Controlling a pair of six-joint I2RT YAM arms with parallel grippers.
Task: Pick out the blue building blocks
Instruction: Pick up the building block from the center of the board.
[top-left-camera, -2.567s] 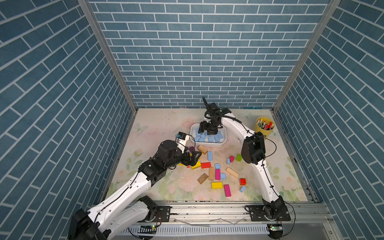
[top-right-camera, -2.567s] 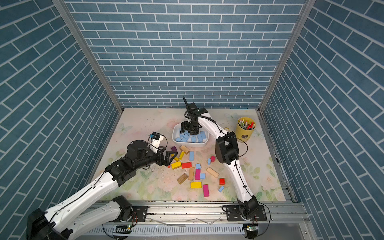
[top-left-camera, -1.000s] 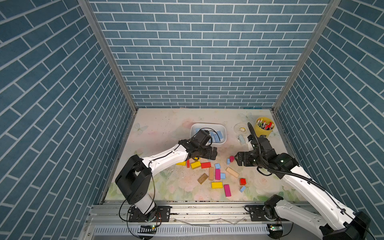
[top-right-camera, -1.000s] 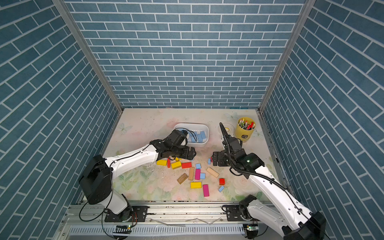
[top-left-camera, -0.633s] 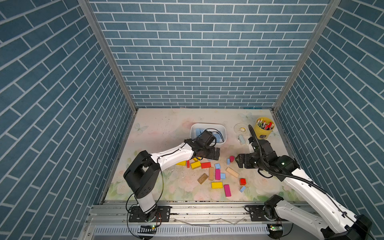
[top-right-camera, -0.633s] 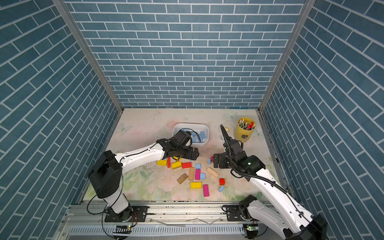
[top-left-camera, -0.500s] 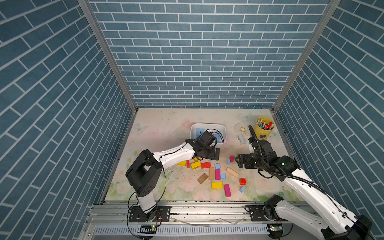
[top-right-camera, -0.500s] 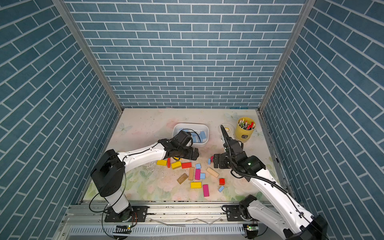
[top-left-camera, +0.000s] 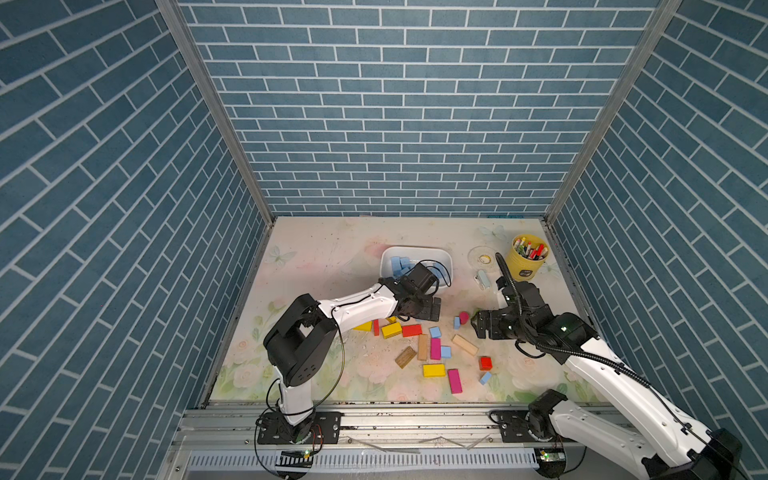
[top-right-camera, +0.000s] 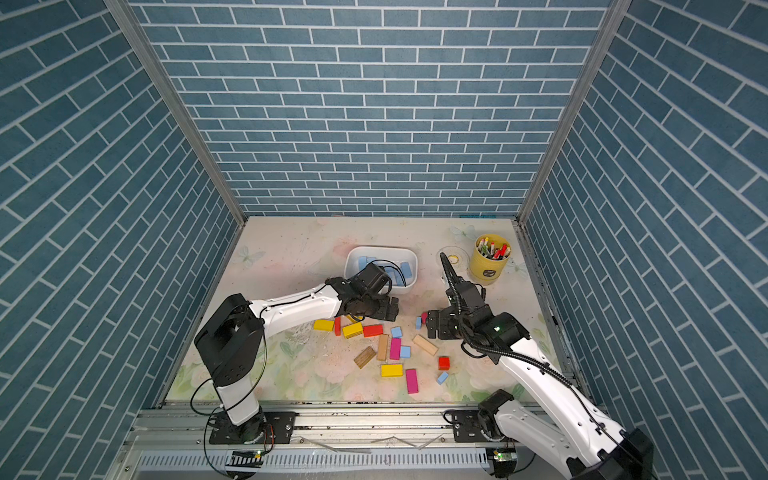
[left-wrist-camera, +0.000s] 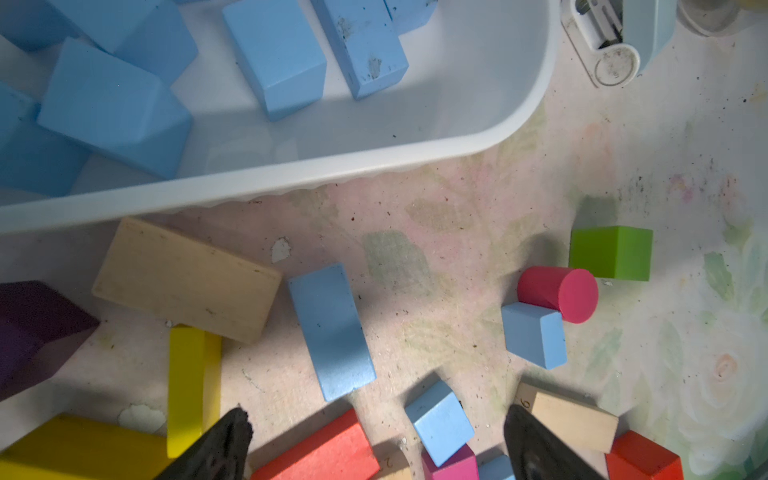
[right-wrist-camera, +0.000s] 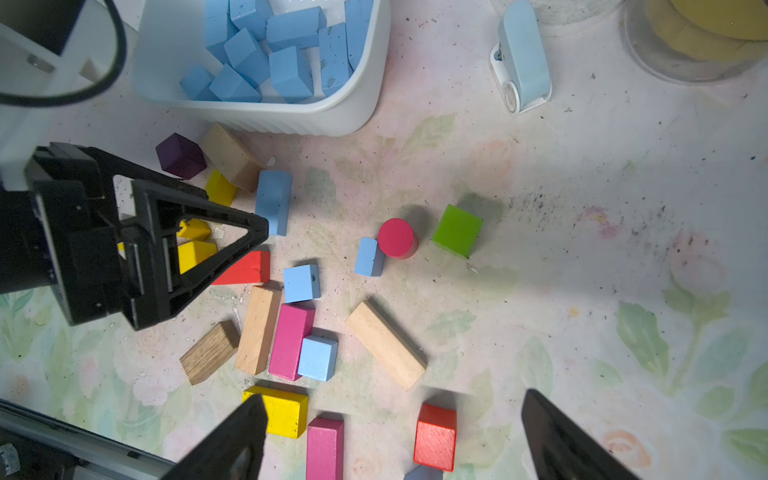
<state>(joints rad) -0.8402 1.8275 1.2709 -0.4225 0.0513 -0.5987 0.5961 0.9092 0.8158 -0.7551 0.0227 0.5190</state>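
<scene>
Lying flat, blue brick (left-wrist-camera: 331, 332) (long axis) runs bin (left-wrist-camera: 374, 164) to left tool (left-wrist-camera: 377, 415).

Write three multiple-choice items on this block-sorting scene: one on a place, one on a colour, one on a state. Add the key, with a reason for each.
1. Where do the collected blue blocks lie?
A. in a cardboard box
B. in the white bin
C. on a plate

2. What colour is the lone cylinder?
A. green
B. pinkish red
C. purple

3. How is the left gripper?
A. shut on a blue block
B. shut on a yellow block
C. open, holding nothing

Key:
1 B, since the right wrist view shows them piled inside the bin.
2 B, since its round face and side are pinkish red.
3 C, since its jaws stand wide apart in the left wrist view, gripping nothing.
</scene>
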